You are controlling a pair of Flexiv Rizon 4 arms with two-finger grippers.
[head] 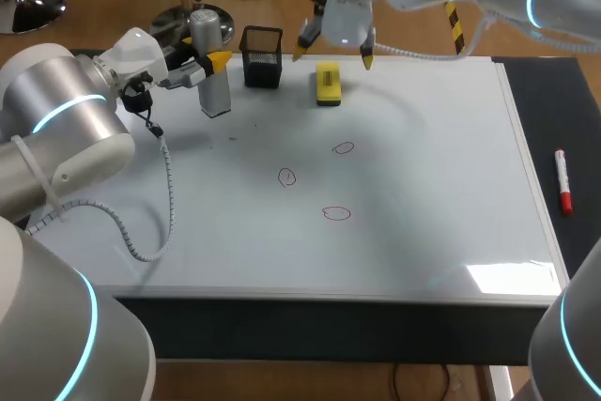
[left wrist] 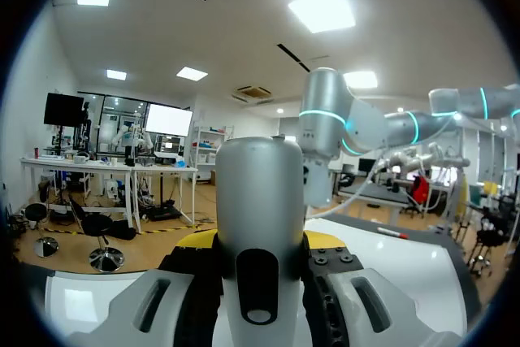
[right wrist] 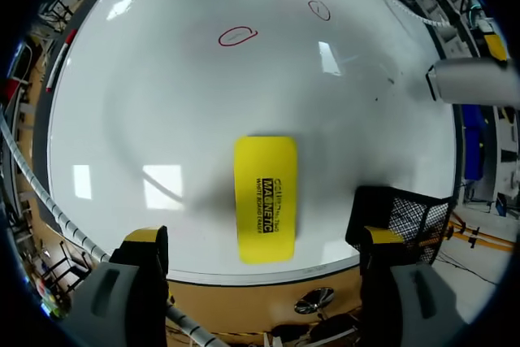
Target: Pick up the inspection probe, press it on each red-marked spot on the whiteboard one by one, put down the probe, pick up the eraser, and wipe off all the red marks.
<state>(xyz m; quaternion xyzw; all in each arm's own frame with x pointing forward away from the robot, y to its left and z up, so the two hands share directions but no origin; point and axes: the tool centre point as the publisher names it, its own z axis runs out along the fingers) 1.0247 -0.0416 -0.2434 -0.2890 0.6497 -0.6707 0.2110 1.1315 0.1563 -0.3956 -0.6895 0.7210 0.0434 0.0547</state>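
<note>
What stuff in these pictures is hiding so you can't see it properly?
Left wrist view: the probe fills the middle. It covers most of the yellow tips of the left gripper, and the red marks do not show past it.
Head view: the inside of the black holder is too dark to tell what is in it.
Head view: whether the probe's base touches the whiteboard is too small to tell.

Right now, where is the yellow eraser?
In the head view the yellow eraser lies flat at the whiteboard's far edge, just right of the black mesh holder, with the right hand open above it.
</note>
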